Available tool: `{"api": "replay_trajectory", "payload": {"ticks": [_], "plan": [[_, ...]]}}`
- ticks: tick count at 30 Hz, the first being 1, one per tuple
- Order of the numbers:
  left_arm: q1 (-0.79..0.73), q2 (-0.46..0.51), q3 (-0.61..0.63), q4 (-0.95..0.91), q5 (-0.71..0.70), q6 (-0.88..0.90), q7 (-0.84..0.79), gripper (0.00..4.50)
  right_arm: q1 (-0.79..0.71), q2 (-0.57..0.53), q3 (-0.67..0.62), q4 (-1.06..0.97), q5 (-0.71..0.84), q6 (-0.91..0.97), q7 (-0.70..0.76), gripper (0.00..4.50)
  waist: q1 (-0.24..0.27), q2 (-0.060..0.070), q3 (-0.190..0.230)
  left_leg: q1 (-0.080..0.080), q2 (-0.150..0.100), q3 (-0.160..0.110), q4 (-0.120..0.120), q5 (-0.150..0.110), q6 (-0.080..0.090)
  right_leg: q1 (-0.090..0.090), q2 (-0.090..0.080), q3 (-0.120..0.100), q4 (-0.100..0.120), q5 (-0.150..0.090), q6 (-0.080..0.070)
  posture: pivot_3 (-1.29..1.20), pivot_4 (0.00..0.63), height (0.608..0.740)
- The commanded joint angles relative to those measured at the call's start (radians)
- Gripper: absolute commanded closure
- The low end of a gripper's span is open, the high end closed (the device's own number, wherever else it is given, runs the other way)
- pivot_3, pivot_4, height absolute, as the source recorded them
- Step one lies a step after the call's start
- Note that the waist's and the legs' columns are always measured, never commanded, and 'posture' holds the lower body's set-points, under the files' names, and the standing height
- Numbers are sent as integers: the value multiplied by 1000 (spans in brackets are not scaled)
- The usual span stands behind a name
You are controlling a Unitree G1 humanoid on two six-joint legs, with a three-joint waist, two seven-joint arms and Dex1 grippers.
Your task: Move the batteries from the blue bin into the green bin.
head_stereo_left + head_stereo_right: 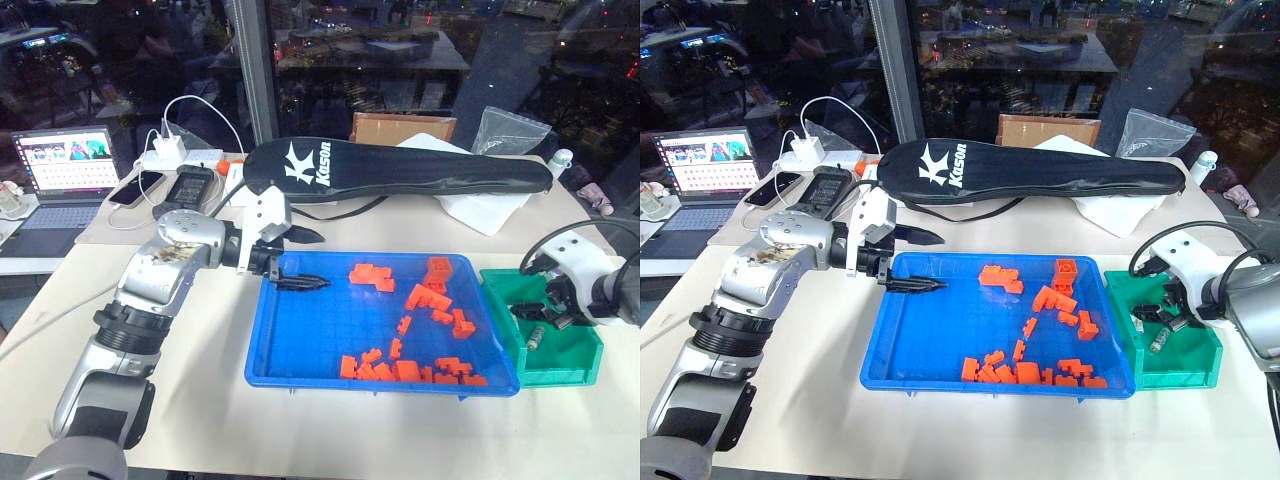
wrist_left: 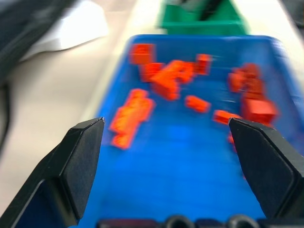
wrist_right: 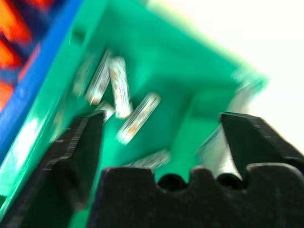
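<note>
right gripper [image 3: 161, 137] jaws spread, empty | batteries [image 3: 137, 118] lie loose in green bin [image 1: 580, 365] just beyond its fingertips | likely smooth, rigid, roll-prone: pinch mid-barrel | left gripper [image 2: 166, 142] spread over blue bin [image 1: 275, 365]

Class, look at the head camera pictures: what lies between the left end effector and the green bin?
The blue bin with scattered orange blocks spans the stretch between the left end effector and the green bin, seen in both eye views.

The near left part of the blue bin [image 1: 300, 350] floor is bare, so a hand could go in there. Orange blocks [image 1: 430, 300] crowd its right side and front edge. A black case [image 1: 400, 168] lies behind.
</note>
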Motion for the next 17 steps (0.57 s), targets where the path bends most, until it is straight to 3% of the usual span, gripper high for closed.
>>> {"api": "replay_trajectory", "payload": {"ticks": [1, 7, 11, 17], "plan": [[6, 24, 70, -31, -9, 12, 62, 0, 5, 73, -189, -92, 91, -154, 34, 34, -2, 0, 0, 0, 0, 0, 0, 0, 0, 0, 0, 0, 0, 0, 0, 0, 150, 731], [60, 25, 141, -70, -25, -13, 136, 0, 48, 289, -290, -288, 237, -207, -16, 34, 0, -2, 0, 1, 0, -1, 0, 0, 0, 2, 0, 0, 1, 0, 0, 0, 150, 731], [101, 36, 196, -143, -136, 93, 129, 0, 87, 347, -308, -372, 317, -154, -60, 34, 7, -2, 0, 0, 0, -1, 0, 0, 0, 2, 0, 0, 1, 0, 0, 0, 150, 731], [130, 29, 202, -145, -156, 129, 174, 0, 164, 345, -301, -349, 300, -182, -104, 34, 13, -3, 0, 1, 0, -1, 0, 0, 0, 2, 0, 0, 1, 0, 0, 0, 150, 731]]}}
